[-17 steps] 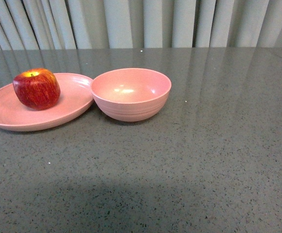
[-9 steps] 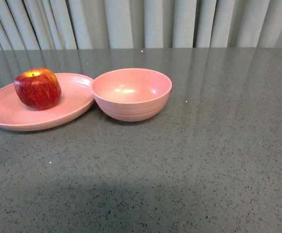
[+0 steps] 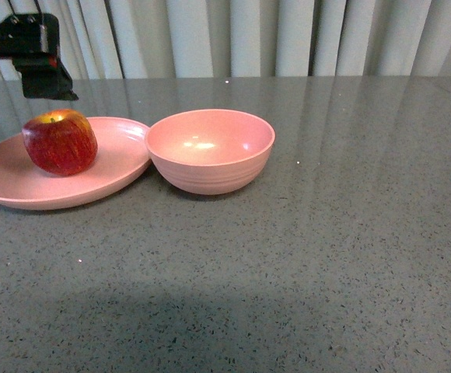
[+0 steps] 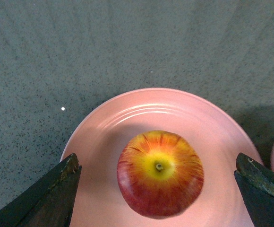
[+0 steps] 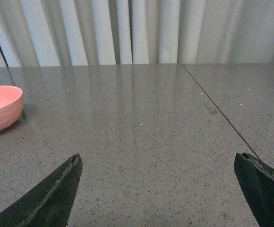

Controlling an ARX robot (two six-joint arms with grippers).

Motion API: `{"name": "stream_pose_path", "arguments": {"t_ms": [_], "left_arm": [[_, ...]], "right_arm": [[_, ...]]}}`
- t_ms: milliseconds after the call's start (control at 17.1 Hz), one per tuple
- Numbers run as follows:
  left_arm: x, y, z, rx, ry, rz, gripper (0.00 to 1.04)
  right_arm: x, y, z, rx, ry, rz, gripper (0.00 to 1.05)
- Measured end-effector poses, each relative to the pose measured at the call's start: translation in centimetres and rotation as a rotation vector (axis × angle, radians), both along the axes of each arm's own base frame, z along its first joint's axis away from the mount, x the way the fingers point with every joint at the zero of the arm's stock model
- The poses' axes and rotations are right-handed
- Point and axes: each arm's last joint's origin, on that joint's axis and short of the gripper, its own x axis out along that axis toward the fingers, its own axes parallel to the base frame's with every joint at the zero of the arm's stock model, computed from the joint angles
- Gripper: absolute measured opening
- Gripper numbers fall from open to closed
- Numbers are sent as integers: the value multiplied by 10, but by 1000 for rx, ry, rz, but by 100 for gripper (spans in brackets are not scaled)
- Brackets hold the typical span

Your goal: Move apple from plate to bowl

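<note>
The apple [image 3: 59,141] sits stem-up on the plate [image 3: 117,167] at the left of the front view, with the bowl [image 3: 210,148] just to the plate's right. Our left gripper [image 4: 156,158] hovers above the apple, spread wider than the fruit and holding nothing. The right gripper [image 5: 157,158] is equally wide and empty over bare surface [image 5: 141,109]. We judge the apple firm, fairly heavy, smooth-skinned and apt to roll, so we would clasp it across its widest girth.

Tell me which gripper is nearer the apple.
Left. The left gripper hangs open directly above the apple on the plate. The right gripper, also open, is over the table beyond the bowl, apple outside its view.
</note>
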Motion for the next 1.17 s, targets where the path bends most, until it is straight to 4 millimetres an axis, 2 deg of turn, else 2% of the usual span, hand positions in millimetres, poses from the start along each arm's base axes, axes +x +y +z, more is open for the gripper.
{"name": "stream_pose_path", "arguments": {"t_ms": [117,235,352,586,938,997,1114,1173], "left_arm": [[11,1,-11,7,46,10,98],[16,0,-13,4,64,13,98],[19,-2,-14,2,72,10,98],[23,-3,-31,-28,150,20,98],[23,-3,-37,-50,176,12,98],[23,-3,-37,-51,176,10,95],[23,-3,-37,-53,177,8,77],[23,-4,-37,-54,178,5,71]], "right_arm": [[0,0,0,0,0,0,98],[0,0,0,0,0,0,98],[0,0,0,0,0,0,98],[0,0,0,0,0,0,98],[0,0,0,0,0,0,98],[0,0,0,0,0,0,98],[0,0,0,0,0,0,98],[0,0,0,0,0,0,98]]}}
